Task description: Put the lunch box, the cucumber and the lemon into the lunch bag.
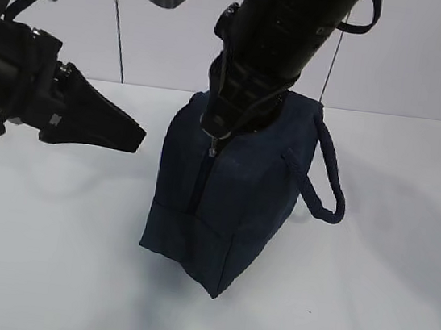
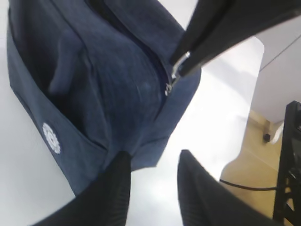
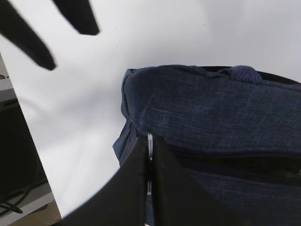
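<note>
So the lunch bag is judged to be soft and floppy: plain fabric, no stiff frame to be seen, so some sagging and shifting can be expected whenever it gets tugged. It probably isn't heavy, though what's inside can't be seen. The best place to be grabbed looks like the metal ring pull for zipper work, or the rope-like strap handle on the right side if lifting is wanted. The cloth itself would likely just bunch up.

Looks-wise: dark navy, boxy, stood upright on the white table roughly mid-scene, with a zipper run down the near-left face and a small white round logo shown in the left wrist view.

The right gripper is pinched fully closed on that ring pull at the top of the zipper line. The left gripper is held partly open with nothing in it, hovering left of the bag and just clear of it.

The lunch box, cucumber and lemon aren't visible anywhere, so whether they're already inside can't be told.
</note>
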### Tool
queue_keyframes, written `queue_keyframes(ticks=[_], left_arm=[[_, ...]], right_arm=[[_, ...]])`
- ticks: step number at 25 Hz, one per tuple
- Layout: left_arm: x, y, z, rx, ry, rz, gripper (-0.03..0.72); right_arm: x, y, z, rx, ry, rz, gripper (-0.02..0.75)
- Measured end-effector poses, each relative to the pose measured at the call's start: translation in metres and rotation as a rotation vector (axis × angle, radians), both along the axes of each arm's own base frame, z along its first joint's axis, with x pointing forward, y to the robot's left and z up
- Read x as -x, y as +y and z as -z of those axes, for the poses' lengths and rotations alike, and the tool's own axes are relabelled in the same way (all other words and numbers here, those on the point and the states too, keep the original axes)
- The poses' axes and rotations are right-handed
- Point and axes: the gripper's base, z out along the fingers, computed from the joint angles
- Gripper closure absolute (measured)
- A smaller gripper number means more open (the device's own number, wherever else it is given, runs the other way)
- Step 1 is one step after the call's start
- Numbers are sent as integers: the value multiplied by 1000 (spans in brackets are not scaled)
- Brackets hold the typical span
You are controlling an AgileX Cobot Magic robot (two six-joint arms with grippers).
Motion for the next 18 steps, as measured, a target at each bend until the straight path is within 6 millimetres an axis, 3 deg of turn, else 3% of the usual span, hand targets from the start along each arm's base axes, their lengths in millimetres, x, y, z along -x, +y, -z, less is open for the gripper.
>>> queue_keyframes(ticks=[12,18], left_arm=[[-24,-11,35,58,31,9,441],[-31,-14,41,106,11,3,441]], right_arm=[[0,1,0,-6,2,-9,730],[0,1,0,-5,1,-10,730]])
